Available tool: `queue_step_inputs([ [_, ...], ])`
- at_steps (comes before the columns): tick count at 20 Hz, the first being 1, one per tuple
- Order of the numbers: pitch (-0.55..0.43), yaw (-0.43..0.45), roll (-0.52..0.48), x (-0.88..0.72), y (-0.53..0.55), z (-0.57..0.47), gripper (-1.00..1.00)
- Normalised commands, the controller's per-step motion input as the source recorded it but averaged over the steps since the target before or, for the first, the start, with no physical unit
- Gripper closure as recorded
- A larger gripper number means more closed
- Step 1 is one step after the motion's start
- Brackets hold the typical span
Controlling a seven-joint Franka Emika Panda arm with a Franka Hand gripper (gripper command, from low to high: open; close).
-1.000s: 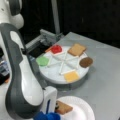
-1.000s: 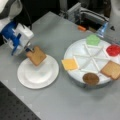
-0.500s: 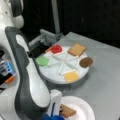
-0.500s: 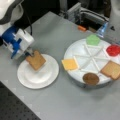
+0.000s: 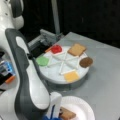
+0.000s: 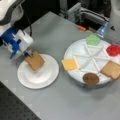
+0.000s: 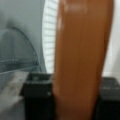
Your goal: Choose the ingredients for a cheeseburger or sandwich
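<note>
Lowered since before, the tool (image 6: 28, 54) pinches a flat square toast-brown bread slice (image 6: 34, 61) onto the round white plate (image 6: 45, 77).

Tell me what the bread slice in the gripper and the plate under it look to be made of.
The bread slice, held over the white plate by the gripper, looks like matte, rigid toy plastic or foam: flat, uniform toast-brown, keeping its shape while tilted. The plate looks like thin white paper or plastic: its rim is fluted with fine ridges in the wrist view. Neither is certain.

Toast-brown bread slice (image 6: 34, 60) on white plate (image 6: 47, 76), green lettuce (image 6: 93, 40), red tomato (image 6: 113, 50), yellow cheese (image 6: 69, 64), grey bench (image 6: 50, 35).
</note>
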Motion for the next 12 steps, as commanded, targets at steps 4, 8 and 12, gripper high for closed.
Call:
queue_step_inputs([
  [4,-0.078,0.100,0.068,0.16,-0.02,-0.12,1.00],
  [8,-0.087,0.079,0.062,0.18,0.02,-0.10,1.00],
  [12,-0.094,0.076,0.067,0.18,0.01,-0.08,1.00],
])
